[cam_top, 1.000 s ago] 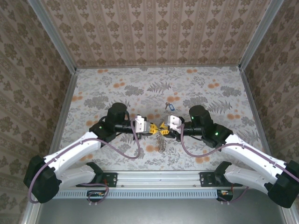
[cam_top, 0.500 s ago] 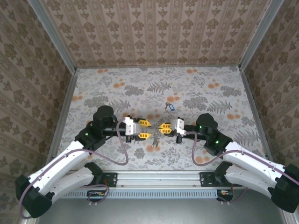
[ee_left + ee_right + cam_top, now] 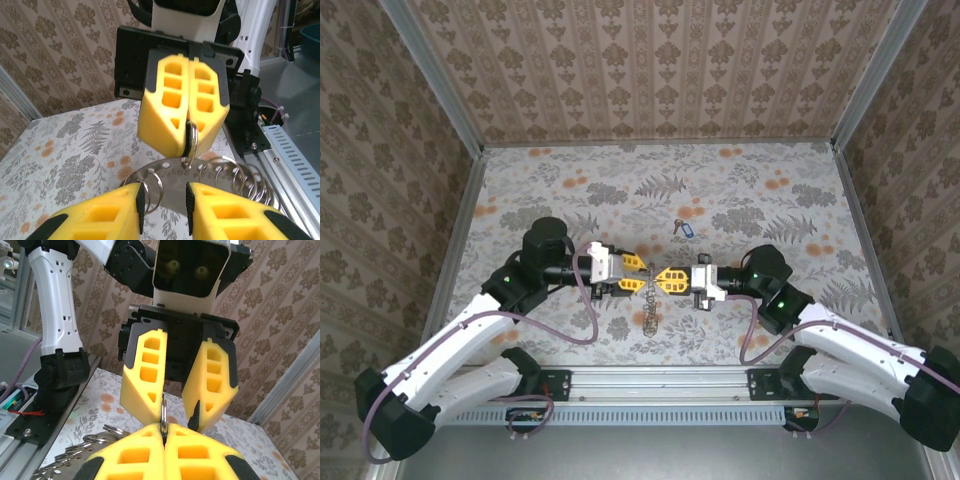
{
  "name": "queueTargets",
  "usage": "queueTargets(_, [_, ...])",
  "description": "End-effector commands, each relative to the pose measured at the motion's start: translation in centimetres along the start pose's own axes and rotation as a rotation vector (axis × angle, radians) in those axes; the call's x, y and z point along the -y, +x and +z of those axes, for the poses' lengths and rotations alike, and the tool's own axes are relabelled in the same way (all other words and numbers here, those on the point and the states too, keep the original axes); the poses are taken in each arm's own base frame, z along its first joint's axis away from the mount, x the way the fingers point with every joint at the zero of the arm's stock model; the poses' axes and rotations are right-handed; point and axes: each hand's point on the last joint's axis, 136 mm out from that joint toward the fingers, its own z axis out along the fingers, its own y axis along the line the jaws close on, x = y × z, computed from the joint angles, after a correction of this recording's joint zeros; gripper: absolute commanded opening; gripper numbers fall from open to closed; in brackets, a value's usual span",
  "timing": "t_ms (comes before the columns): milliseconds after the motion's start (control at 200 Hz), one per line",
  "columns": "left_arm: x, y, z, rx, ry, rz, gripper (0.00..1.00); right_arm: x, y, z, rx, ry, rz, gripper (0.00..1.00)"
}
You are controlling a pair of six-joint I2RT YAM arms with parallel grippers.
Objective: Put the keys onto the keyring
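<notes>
The right gripper (image 3: pixel 662 278) was clamped shut on a small loop of the silver metal keyring (image 3: pixel 170 175), a half-round plate strung with wire rings that hung between both grippers over the floral-print table (image 3: pixel 570 180). At its 9 o'clock, the left gripper (image 3: pixel 640 274) stood narrowly parted around the plate's edge. The tiny blue-tagged key (image 3: pixel 683 229) lay on the table at 1 o'clock, apart from both.

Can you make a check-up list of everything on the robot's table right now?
Surface: flowery tablecloth, flat.
Job's things: blue-tagged keys lying on the cloth, apart from both hands; keyring hanging between the hands.
Clutter: nothing seen.
Hands: right hand shut on the keyring; left hand open around it.
Cables: purple cables looping by each arm.
Surroundings: patterned walls; metal rail in front.
</notes>
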Motion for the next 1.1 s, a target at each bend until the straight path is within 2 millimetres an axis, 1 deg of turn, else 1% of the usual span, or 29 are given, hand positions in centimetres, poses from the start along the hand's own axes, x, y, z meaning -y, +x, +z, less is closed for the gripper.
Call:
queueTargets(0, [0.4,-2.1,-0.4,0.056,0.029,0.037,0.29,0.4,-2.9,0.3,0.085,-0.018,-0.072,0.00])
queueTargets(235, [1.2,-2.1,-0.5,0.062,0.055,0.046,0.29,0.6,-2.3,0.4,0.060,-0.009,-0.059,0.00])
queueTargets(495, [1.2,-1.5,0.3,0.035,0.068,0.048,0.28,0.7,-1.7,0.5,0.017,-0.013,-0.052,0.00])
queueTargets(580, [0.9,-1.6,0.5,0.029,0.062,0.055,0.27,0.8,-1.2,0.6,-0.014,-0.012,-0.046,0.00])
queueTargets(650, [0.8,-1.6,0.6,0.025,0.060,0.059,0.25,0.8,-0.3,0.6,-0.060,-0.007,-0.039,0.00])
queueTargets(750, [0.6,-1.2,0.9,0.003,0.051,0.075,0.22,1.0,1.5,0.5,-0.138,0.008,-0.036,0.00])
queueTargets(810, [0.3,-0.8,1.1,-0.011,0.044,0.079,0.20,0.8,2.0,0.5,-0.162,0.001,-0.041,0.00])
queueTargets(950, [0.0,-0.2,1.6,-0.035,0.059,0.073,0.11,1.1,2.4,0.5,-0.190,0.009,-0.047,0.00])
queueTargets(1010, [-0.1,0.0,1.8,-0.051,0.057,0.073,0.05,1.1,2.7,0.4,-0.205,0.012,-0.045,0.00])
queueTargets(1040, [-0.2,0.1,1.8,-0.060,0.053,0.076,0.00,1.1,2.8,0.4,-0.213,0.011,-0.044,0.00])
queueTargets(1095, [-0.4,0.3,1.9,-0.076,0.048,0.080,0.00,1.2,2.8,0.3,-0.221,0.015,-0.041,0.00])
